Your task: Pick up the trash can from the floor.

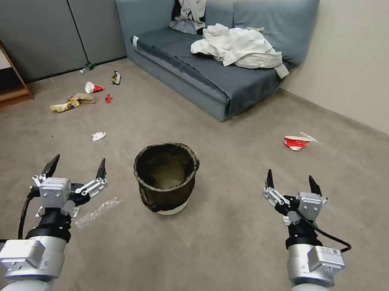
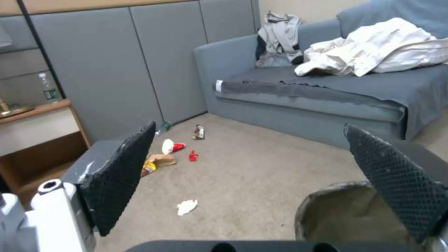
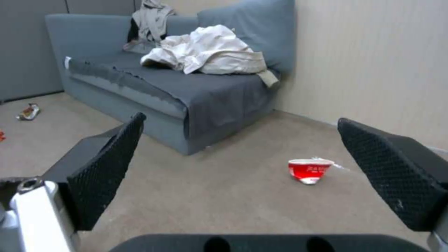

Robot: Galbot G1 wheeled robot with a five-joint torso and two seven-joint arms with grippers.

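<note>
Here we are, both arms held out low and forward over the floor (image 1: 223,252), forearms running away from the robot, wrists level, fingers pointing ahead toward the sofa (image 1: 216,83). The left gripper (image 1: 76,167) hangs on the left side, jaws spread wide with nothing between them, dark fingertips splayed apart. The right gripper (image 1: 293,183) mirrors it on the right, jaws just as wide and holding nothing.

Between the two, and a touch ahead of them, stands the trash can (image 1: 166,177), upright on the carpet, dark bag folded over its rim, a band of white base showing at the bottom. It sits nearer the left gripper than the right, though apart from both. In the left wrist view the can's rim (image 2: 336,206) peeks out beside the far finger of that gripper (image 2: 254,164).

A crumpled clear wrapper (image 1: 98,212) lies on the carpet just beside the left gripper. A crushed red cup (image 1: 296,143) lies beyond the right gripper (image 3: 243,154), toward the wall. Scattered litter (image 1: 85,97) sits well off on the left, near the grey panels, and pale clothing (image 1: 240,47) is heaped on the sofa.
</note>
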